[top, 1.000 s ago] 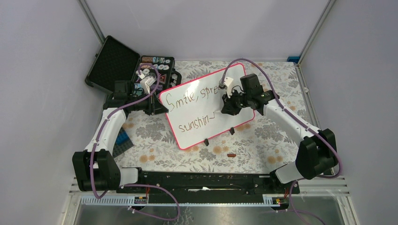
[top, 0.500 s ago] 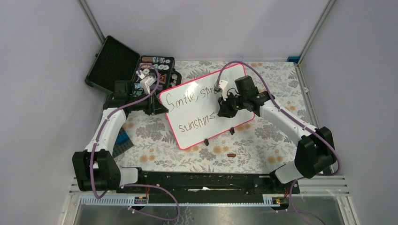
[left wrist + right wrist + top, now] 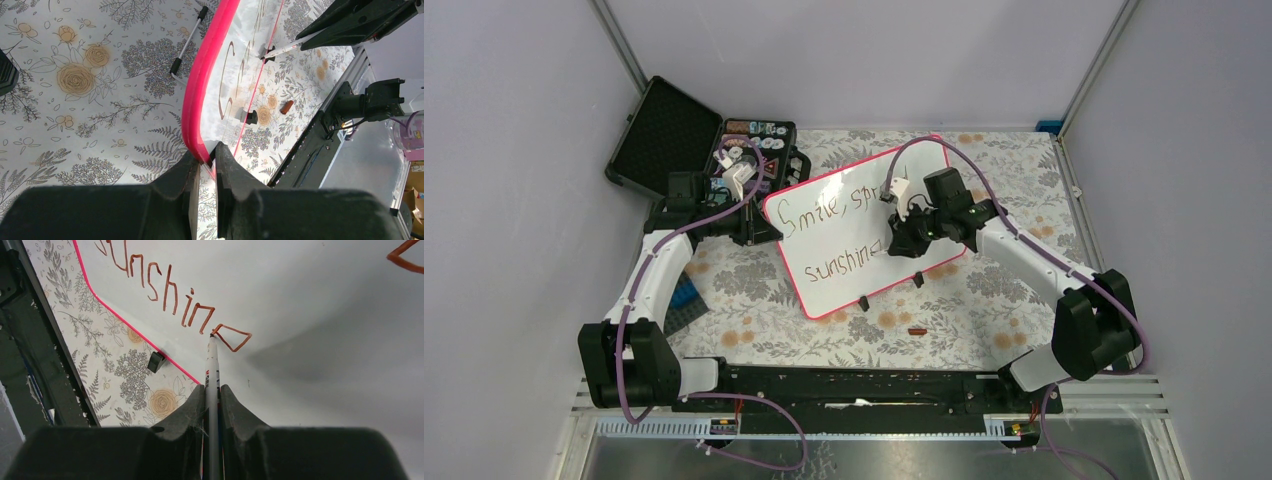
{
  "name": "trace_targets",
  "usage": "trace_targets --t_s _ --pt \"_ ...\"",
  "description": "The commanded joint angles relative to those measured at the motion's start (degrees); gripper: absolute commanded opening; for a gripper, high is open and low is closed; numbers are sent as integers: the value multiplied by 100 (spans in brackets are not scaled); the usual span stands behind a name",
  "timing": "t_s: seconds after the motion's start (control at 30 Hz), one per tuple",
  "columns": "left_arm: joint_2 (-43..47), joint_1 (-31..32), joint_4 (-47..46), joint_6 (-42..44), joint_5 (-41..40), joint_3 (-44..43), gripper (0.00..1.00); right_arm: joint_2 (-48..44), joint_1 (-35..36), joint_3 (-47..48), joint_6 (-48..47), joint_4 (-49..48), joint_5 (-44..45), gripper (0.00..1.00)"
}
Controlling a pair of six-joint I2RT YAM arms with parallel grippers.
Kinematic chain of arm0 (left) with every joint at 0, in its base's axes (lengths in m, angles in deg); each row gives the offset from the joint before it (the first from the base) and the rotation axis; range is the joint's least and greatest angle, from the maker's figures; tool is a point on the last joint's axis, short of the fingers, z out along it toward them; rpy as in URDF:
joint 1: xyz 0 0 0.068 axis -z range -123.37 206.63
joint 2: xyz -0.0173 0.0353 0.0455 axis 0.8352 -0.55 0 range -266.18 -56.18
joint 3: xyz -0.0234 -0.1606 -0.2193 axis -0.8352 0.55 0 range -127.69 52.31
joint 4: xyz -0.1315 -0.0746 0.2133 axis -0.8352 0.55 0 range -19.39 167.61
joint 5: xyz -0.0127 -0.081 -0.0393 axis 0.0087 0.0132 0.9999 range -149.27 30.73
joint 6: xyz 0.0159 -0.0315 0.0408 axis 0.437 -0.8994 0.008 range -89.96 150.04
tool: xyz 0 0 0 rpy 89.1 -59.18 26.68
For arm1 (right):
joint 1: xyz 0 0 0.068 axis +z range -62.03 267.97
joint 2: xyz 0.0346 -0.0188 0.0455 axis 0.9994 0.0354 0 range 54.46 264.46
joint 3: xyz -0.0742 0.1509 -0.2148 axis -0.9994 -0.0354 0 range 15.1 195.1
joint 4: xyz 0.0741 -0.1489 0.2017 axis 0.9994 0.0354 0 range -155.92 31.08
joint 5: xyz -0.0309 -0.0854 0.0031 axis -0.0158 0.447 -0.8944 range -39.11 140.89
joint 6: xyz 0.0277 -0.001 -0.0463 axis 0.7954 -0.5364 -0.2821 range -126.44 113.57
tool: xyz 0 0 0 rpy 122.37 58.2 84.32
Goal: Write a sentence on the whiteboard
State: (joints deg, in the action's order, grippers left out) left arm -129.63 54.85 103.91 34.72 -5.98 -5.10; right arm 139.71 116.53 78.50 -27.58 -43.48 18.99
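One letter newer than second ago: "sunshin" gaining angular "e". Nearly whole sentence [image 3: 844, 264] sat on whiteboard [image 3: 839, 292], lower line near bottom rim, last "e" still lacking lower stroke. Closed right gripper [image 3: 212, 390] pinched marker [image 3: 212, 365], tip on whiteboard; left gripper [image 3: 206, 157] clamped whiteboard's pink rim.

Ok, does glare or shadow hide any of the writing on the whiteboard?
Right wrist: soft grey shadow on the whiteboard beside the marker, letters sharp. Left wrist: whiteboard edge-on, letters squashed. Top external: bright glare above "Smile" hides no letters, right gripper covers some letters.
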Motion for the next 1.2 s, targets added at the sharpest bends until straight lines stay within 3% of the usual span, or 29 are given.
trace_targets --t_s 0.0,0.8,1.17 --pt "31 100 -87 373 -268 -104 0 -77 47 -102 -61 -243 219 0" --pt "32 101 -87 375 -284 -86 0 -250 -377 -96 -291 -54 321 0" --pt "21 95 -87 374 -259 -104 0 -561 -316 -59 -372 435 -300 0"
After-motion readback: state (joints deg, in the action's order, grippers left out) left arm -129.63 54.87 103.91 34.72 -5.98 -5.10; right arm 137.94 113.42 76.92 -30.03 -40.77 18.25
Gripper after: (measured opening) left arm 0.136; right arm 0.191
